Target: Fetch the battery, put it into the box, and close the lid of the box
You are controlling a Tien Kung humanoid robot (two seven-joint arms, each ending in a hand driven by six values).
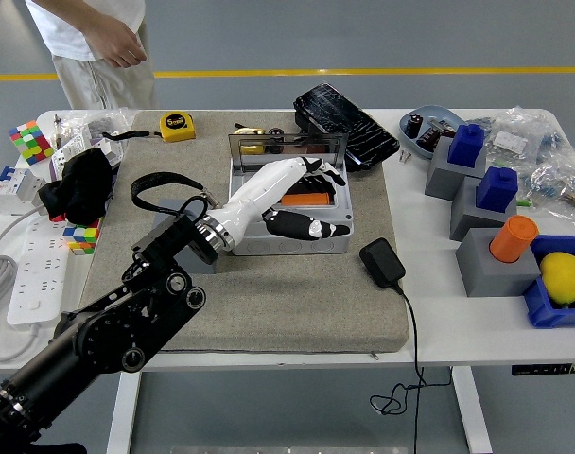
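Head view: left hand point(306, 203) over the open box point(289, 219), fingers loosely spread, orange battery point(304, 199) half hidden beneath.

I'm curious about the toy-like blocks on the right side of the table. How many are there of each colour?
Grey blocks: 3
Blue pieces on top: 2
Orange piece on top: 1
Total: 6

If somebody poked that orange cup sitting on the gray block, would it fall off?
Probably, with a firm poke. The orange cup stands upright on a gray block near the middle of the block's top. It looks like thin plastic, so likely light and easy to shove. It is round, so once tipped it may roll across the table.
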